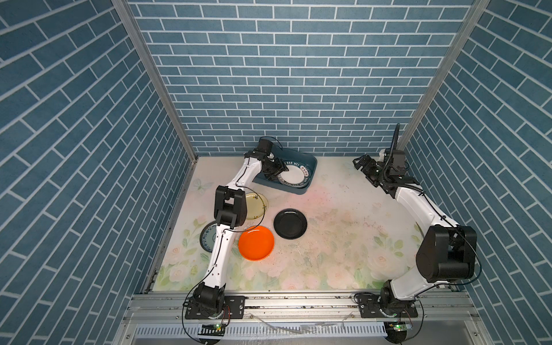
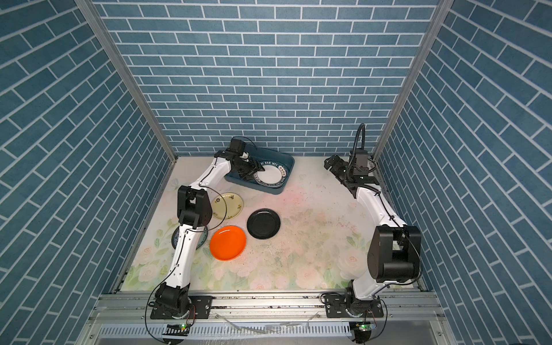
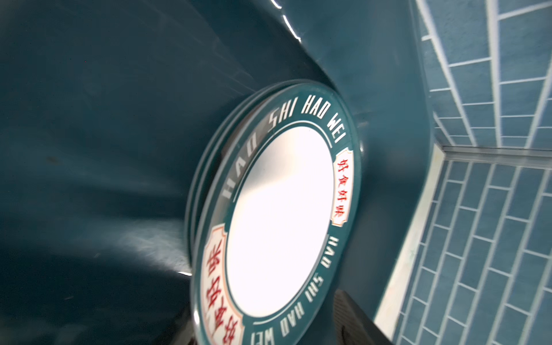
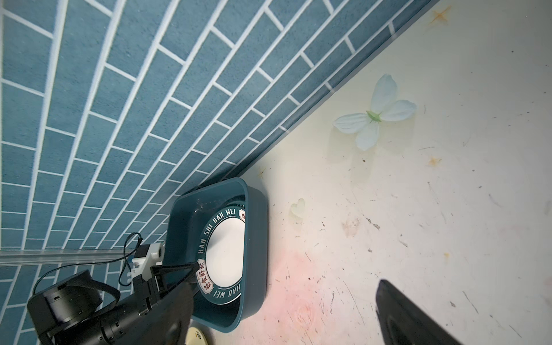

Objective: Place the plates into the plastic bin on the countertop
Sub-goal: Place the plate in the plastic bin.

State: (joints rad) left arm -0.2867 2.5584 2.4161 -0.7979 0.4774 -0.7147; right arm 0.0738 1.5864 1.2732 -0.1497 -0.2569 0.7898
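Note:
A stack of white plates (image 1: 294, 176) with lettered dark-teal rims lies in the plastic bin (image 1: 311, 162) at the back of the countertop (image 1: 328, 239). Three rims show in the left wrist view, where the top plate (image 3: 280, 221) fills the middle. My left gripper (image 1: 280, 171) reaches into the bin, its jaws apart on either side of the stack's near rim; one finger (image 3: 355, 322) stands clear of the plate. On the countertop lie a pale yellow plate (image 1: 256, 206), a black plate (image 1: 290, 223), an orange plate (image 1: 256, 242) and a teal patterned plate (image 1: 208, 236), the last partly under my left arm. My right gripper (image 1: 363, 163) hangs open and empty at the back right.
Blue brick-pattern walls close in the back and both sides. The bin (image 4: 257, 239) sits close to the back wall. An aluminium rail (image 1: 298, 301) with both arm bases runs along the front edge. My left arm's elbow (image 1: 230, 209) hangs over the yellow plate's edge.

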